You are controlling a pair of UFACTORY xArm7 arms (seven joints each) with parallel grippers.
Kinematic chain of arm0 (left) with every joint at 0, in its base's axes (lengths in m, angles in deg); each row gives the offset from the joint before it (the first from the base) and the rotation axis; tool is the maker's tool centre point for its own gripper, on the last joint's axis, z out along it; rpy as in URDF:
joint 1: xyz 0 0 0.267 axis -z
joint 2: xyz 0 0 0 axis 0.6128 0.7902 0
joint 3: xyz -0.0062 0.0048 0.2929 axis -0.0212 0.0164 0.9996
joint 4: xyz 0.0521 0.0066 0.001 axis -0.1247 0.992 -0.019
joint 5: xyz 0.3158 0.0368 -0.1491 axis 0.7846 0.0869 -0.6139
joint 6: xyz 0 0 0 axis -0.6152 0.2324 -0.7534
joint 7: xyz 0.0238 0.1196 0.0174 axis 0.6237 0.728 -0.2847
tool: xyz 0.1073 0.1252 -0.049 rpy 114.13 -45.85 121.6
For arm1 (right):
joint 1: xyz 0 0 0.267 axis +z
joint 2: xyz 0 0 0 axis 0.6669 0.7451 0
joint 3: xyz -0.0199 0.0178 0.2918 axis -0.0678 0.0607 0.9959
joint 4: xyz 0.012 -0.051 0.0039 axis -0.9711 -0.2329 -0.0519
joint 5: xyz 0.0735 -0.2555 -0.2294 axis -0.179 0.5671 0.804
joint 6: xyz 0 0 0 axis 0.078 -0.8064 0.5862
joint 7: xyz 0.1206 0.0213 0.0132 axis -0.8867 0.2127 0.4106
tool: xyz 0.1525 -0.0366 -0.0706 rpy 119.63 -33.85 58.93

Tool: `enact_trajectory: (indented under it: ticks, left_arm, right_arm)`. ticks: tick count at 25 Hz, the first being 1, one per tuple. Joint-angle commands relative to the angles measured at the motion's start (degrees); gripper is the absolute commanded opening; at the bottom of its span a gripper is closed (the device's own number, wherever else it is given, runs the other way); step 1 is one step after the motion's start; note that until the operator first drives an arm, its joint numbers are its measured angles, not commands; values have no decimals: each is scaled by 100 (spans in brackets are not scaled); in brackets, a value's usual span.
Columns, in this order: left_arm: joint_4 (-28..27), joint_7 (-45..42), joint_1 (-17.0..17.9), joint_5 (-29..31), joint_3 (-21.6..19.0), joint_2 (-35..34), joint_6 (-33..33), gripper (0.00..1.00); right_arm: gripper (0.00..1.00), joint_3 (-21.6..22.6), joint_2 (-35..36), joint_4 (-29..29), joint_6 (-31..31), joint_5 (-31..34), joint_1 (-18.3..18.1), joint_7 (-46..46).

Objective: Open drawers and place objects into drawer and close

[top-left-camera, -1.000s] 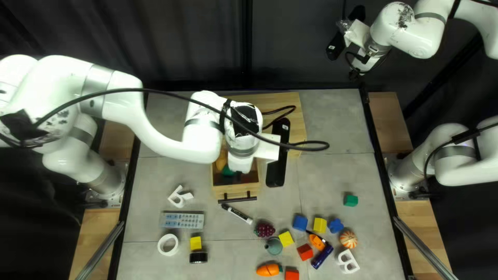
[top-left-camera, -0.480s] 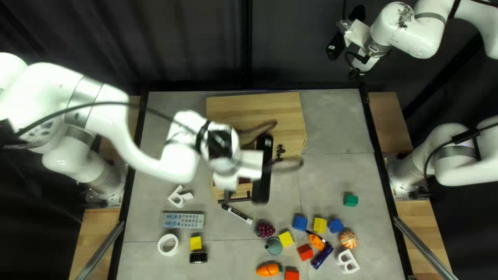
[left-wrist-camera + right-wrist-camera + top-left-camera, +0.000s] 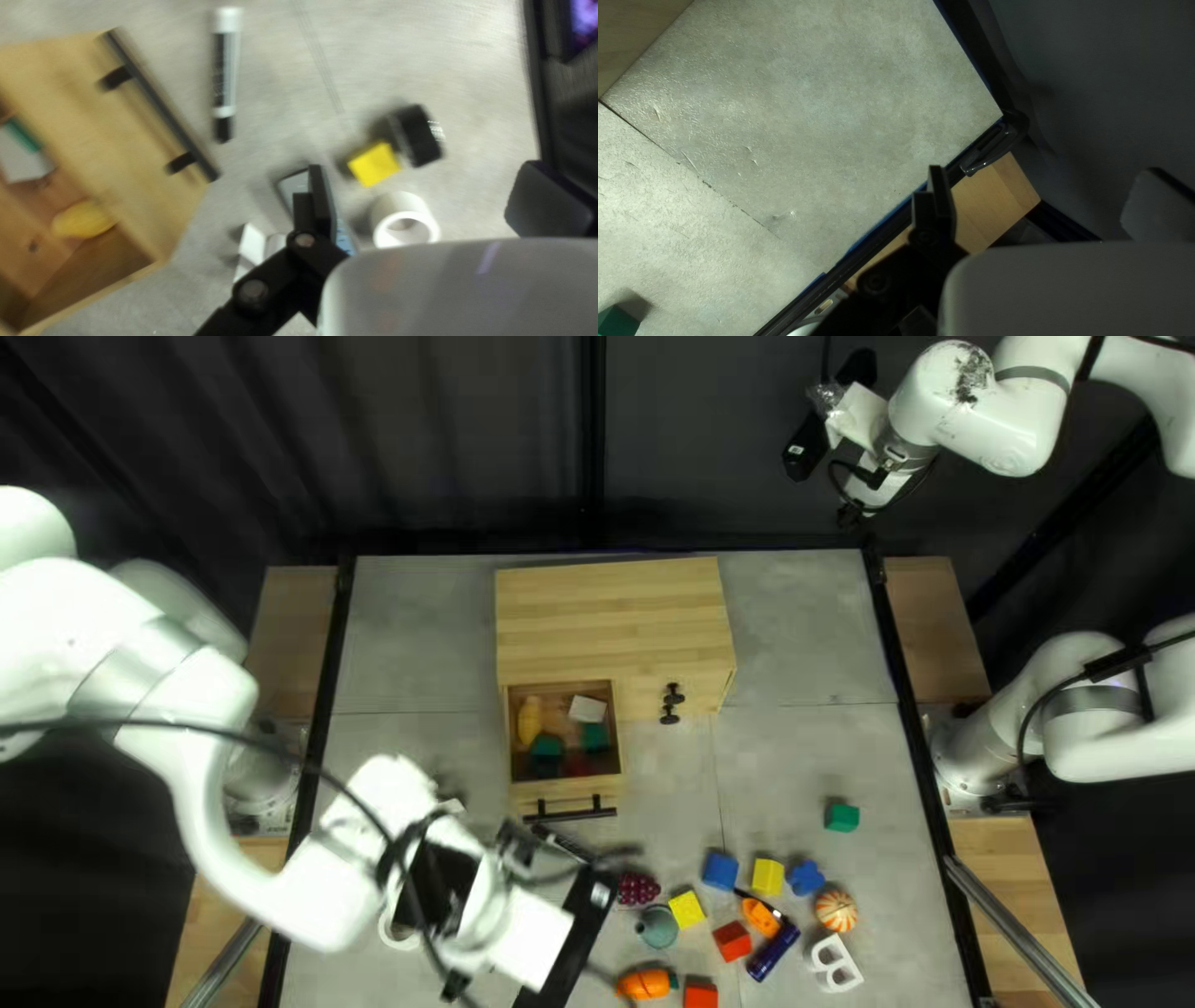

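Grey counter (image 3: 797, 747) carries a toy carrot (image 3: 645, 983) near its front edge. Beyond that, the left gripper (image 3: 486, 911) hovers, fingers spread wide, a yellow cube (image 3: 374, 163) ahead of it. Farther back, the open drawer (image 3: 569, 792) of the wooden cabinet (image 3: 610, 616) holds a yellow toy (image 3: 529, 721), a white block (image 3: 588, 708) and two green pieces. Farthest, the right gripper (image 3: 859, 504) hangs raised before the dark curtain (image 3: 722, 436), fingers also apart.
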Motion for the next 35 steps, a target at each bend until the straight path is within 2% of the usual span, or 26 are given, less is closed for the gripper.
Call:
enact_trajectory:
  ticks: [1, 7, 12, 18, 26, 35]
  left_arm:
    - [318, 559, 234, -334, -219, -176, -100, 100]
    - [631, 926, 451, -632, -403, -297, -301, 100]
    - [958, 669, 243, -599, -207, -319, -814, 100]
    - [1329, -801, 24, -578, 33, 80, -1728, 100]
    - [1075, -2954, 162, -154, 169, 685, -1806, 100]
    - [1248, -4083, 343, 556, 396, 1066, -2191, 100]
  right_arm:
    - [100, 0, 0, 0, 0, 0, 0, 0]
    - [100, 0, 0, 0, 0, 0, 0, 0]
    - [100, 0, 0, 0, 0, 0, 0, 0]
    - [100, 0, 0, 0, 0, 0, 0, 0]
    - [100, 0, 0, 0, 0, 0, 0, 0]
    - [100, 0, 0, 0, 0, 0, 0, 0]
